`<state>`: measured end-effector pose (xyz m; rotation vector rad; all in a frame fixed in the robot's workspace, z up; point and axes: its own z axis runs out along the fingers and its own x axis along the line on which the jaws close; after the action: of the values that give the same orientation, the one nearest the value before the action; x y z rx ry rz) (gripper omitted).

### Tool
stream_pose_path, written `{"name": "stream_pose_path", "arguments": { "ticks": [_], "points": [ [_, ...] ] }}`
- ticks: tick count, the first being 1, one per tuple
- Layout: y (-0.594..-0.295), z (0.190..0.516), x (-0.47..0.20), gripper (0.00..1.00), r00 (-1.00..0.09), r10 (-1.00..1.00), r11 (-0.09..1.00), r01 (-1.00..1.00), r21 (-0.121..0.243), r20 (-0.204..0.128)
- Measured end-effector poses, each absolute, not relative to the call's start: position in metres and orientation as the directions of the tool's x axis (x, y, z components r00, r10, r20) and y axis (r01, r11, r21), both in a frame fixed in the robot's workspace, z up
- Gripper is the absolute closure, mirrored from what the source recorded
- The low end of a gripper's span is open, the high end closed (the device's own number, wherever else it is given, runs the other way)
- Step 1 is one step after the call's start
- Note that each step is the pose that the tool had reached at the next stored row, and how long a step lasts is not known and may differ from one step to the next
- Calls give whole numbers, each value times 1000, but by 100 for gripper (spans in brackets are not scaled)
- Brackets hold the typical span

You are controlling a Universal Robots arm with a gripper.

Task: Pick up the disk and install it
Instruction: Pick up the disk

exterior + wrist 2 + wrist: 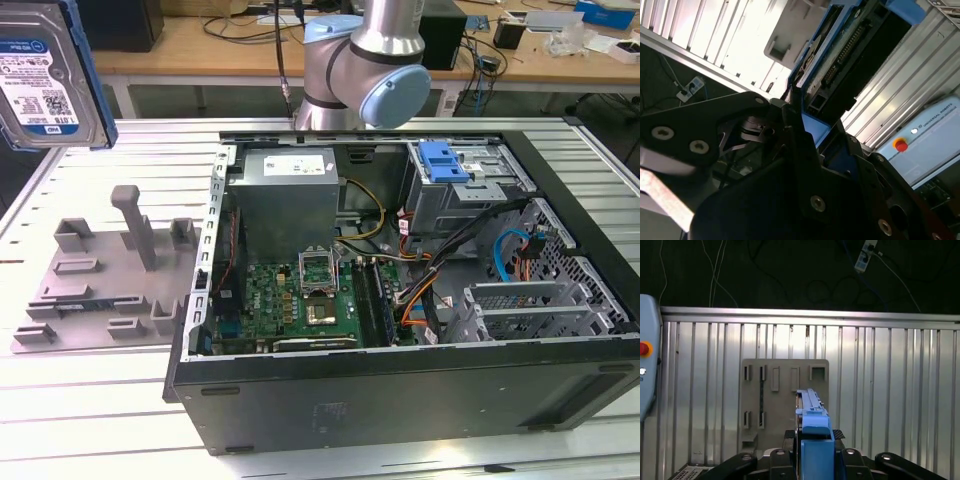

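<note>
Exterior view, left to right: disk [45,75] is up in the air at the far left edge, label toward the camera, above the grey tray [100,290] and well clear of it. The tray sits on the ribbed metal table [90,440]. Arm [365,70] is at top centre, behind the open PC case [400,400]. In the case: power supply [290,190], motherboard [290,295], and a blue latch [443,160] on the drive cage further right. In both wrist views the gripper [815,437] is clamped on the disk's blue frame, with the disk edge-on between the fingers.
</note>
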<state>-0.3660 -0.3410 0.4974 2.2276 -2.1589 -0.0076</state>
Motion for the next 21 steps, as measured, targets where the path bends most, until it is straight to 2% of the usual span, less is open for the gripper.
{"name": "stream_pose_path", "arguments": {
  "ticks": [21],
  "points": [
    [-395,498,-273,63,35,-999,-33,-997,75,23]
  ]
}}
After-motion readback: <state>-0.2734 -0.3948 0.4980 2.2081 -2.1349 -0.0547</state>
